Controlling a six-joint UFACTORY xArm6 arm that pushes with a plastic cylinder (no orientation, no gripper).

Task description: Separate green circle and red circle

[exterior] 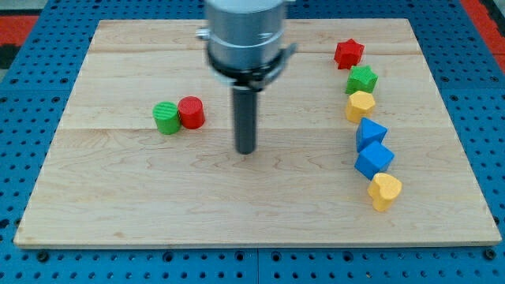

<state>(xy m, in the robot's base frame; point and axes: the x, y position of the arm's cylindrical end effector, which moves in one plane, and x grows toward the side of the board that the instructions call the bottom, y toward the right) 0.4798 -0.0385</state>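
Note:
The green circle (pixel 166 117) and the red circle (pixel 191 113) sit touching each other on the wooden board (pixel 142 197), left of centre, with the green one on the view's left. My tip (pixel 246 150) rests on the board to the right of the red circle and a little below it, apart from both blocks.
A column of blocks runs down the view's right: a red star (pixel 348 54), a green star (pixel 361 80), a yellow block (pixel 359 106), a blue triangle, a blue cube and a yellow heart (pixel 384 191). Blue pegboard (pixel 31 63) surrounds the board.

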